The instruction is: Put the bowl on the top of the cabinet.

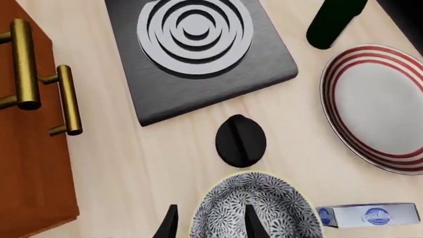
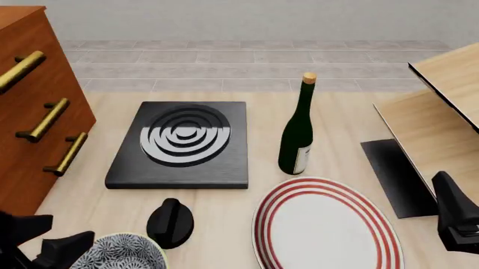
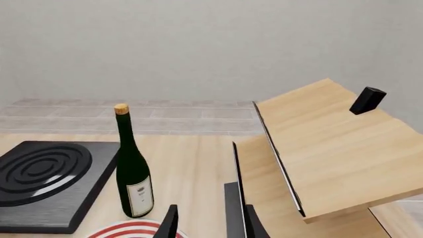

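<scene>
The step in hand looks like the grasp: the left gripper (image 1: 210, 223) hangs over the bowl (image 2: 120, 255) at the near left of the table, one finger over the patterned inside and one outside the wall — parted astride the rim, not visibly clamped. Next it must close, lift high and carry left to the top of the cabinet (image 2: 33, 112). A black knob (image 2: 170, 222) sits just beyond the bowl; the stove plate (image 2: 182, 143), bottle (image 2: 297, 134) and striped plate (image 2: 326, 224) lie clear of that path. The right gripper (image 3: 208, 223) idles — fingers apart, empty.
</scene>
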Controlling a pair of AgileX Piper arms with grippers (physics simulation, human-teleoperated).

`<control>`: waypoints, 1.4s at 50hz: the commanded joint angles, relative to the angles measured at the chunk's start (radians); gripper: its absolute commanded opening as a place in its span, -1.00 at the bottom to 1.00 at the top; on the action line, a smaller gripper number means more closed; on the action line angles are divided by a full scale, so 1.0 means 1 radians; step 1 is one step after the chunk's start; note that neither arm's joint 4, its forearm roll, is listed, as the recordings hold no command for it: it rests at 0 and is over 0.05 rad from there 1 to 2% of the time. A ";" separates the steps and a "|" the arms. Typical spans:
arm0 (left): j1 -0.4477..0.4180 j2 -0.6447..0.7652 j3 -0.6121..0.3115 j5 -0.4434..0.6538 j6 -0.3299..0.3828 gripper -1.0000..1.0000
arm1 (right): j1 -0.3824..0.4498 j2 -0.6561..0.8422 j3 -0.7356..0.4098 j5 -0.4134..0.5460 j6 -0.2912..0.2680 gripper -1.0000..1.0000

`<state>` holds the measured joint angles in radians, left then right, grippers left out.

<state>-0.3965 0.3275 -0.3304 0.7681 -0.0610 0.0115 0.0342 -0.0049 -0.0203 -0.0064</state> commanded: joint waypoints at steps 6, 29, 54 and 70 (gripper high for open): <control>0.005 -0.002 0.089 -0.044 -0.038 1.00 | -0.001 -0.006 0.000 0.006 -0.001 1.00; 0.010 -0.017 0.155 -0.061 -0.060 1.00 | -0.001 0.002 0.003 -0.006 -0.002 1.00; 0.008 -0.016 0.227 -0.105 -0.100 1.00 | 0.001 0.002 0.002 -0.004 -0.008 1.00; 0.009 -0.005 0.256 -0.138 -0.115 1.00 | 0.000 -0.008 0.002 0.005 -0.011 1.00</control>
<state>-0.3882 0.3159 -0.0933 0.6502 -0.1657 0.0120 0.0292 -0.0029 -0.0173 -0.0156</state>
